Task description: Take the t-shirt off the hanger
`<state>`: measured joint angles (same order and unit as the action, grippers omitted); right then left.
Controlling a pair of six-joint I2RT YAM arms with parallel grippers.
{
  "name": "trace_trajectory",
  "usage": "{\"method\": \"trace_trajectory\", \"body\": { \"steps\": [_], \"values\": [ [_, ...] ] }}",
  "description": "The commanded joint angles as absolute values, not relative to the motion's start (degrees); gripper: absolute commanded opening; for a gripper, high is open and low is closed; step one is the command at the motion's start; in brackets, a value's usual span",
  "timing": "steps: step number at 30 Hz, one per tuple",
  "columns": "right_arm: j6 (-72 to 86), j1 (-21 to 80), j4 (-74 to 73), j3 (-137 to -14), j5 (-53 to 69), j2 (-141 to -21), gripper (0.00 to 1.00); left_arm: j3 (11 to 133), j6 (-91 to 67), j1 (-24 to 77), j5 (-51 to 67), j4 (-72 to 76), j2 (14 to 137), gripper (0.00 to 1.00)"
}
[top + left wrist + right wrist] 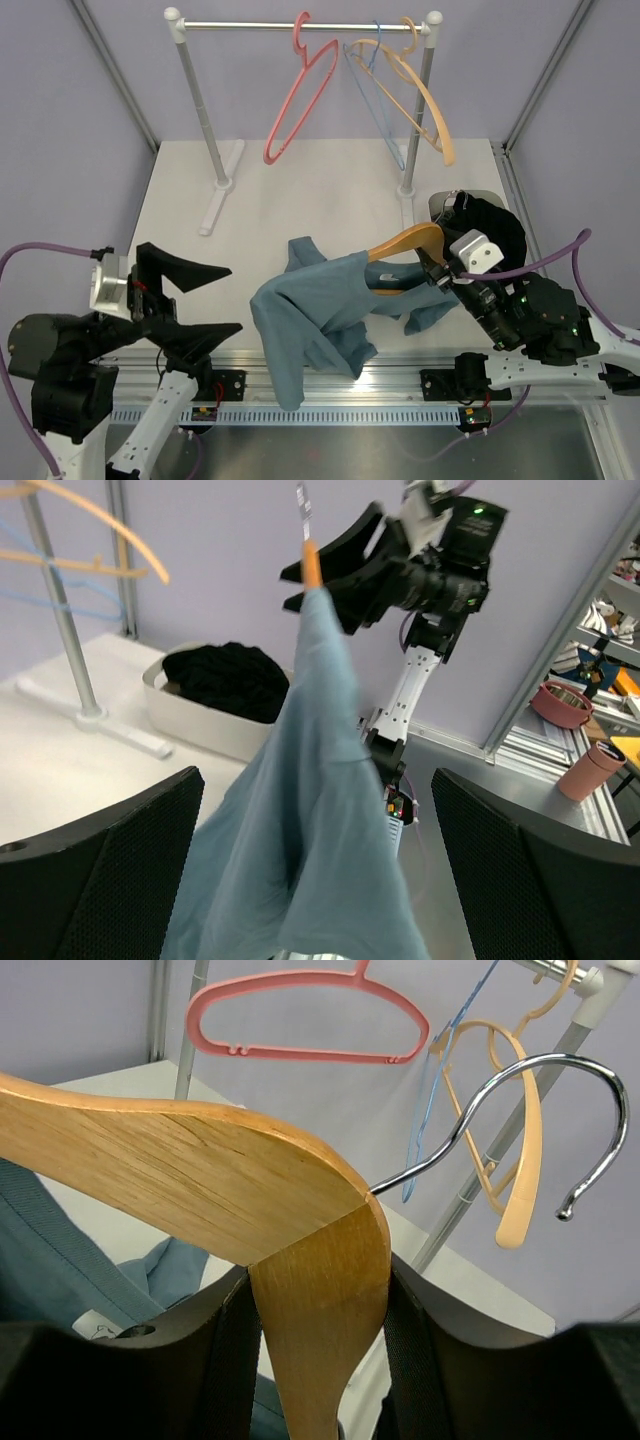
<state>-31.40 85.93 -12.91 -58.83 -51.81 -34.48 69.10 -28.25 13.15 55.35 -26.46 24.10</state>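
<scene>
The job is only part done. The right hand (437, 265) is clenched on the middle of the hanger (405, 243), just under its metal hook (530, 1110), and holds it up over the counter (300, 200). Both wooden arms of the hanger are still in the t-shirt. The t-shirt (320, 315) is not off yet. In the left wrist view it hangs from both arms of the hanger in a long bunch. From above, it droops from the hanger toward 8 o'clock, and a smaller bit of it hangs at 6 o'clock, under the right hand.

The left hand (232, 298) is at 9 o'clock from the t-shirt. Its fingers are spread wide and it holds nothing. It is near the cloth but not touching it. I think what is left is for this hand to take the cloth and pull it off both ends.

At 12 o'clock stands a clothes rail (300, 25) with a pink hanger (300, 90), a blue hanger (372, 110) and a pale tan hanger (425, 100). Black clothes (225, 680) sit in a white bin (200, 730) at 12 o'clock from the right hand. Nothing is between the left hand and the t-shirt. The loose cloth could catch on the hanger tip.
</scene>
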Motion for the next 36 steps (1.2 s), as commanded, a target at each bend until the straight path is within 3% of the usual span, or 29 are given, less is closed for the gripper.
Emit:
{"method": "trace_trajectory", "body": {
  "steps": [1, 6, 18, 19, 21, 22, 23, 31, 36],
  "values": [
    [-27.8, 86.0, -14.0, -63.0, -55.1, -33.6, 0.0, 72.9, -27.0, 13.0, 59.5, -23.6, 23.4, 0.99],
    [-28.1, 86.1, -11.9, -63.7, -54.0, -35.2, 0.0, 70.0, -30.6, 13.0, 59.8, -15.2, 21.5, 0.99],
    [-29.4, 86.1, -8.1, -66.2, -52.0, -40.3, 0.0, 61.8, -32.4, 13.0, 57.8, -11.2, 24.8, 0.97],
    [-29.6, 86.1, -7.6, -66.2, -51.9, -40.9, 0.0, 61.1, -33.0, 13.0, 58.1, -11.2, 24.9, 0.92],
    [-30.4, 86.0, -6.2, -66.3, -52.0, -42.0, 0.0, 58.8, -34.5, 13.0, 58.5, -7.6, 25.0, 0.63],
    [-30.7, 86.0, -4.5, -66.3, -52.2, -43.1, 0.0, 58.3, -34.5, 13.0, 57.9, -7.6, 25.1, 0.12],
    [-31.7, 86.0, -3.3, -65.8, -52.6, -43.5, 0.0, 57.8, -33.4, 13.0, 56.5, -9.0, 25.0, 0.0],
    [-34.8, 81.6, 4.7, -66.3, -62.4, -42.7, 0.0, 54.0, -28.3, 13.0, 33.6, -18.5, 24.9, 0.0],
    [-33.4, 81.5, -1.5, -69.4, -65.4, -37.7, 0.0, 51.3, -28.2, 13.0, 21.2, -20.6, 24.1, 0.0]
  ]
}}
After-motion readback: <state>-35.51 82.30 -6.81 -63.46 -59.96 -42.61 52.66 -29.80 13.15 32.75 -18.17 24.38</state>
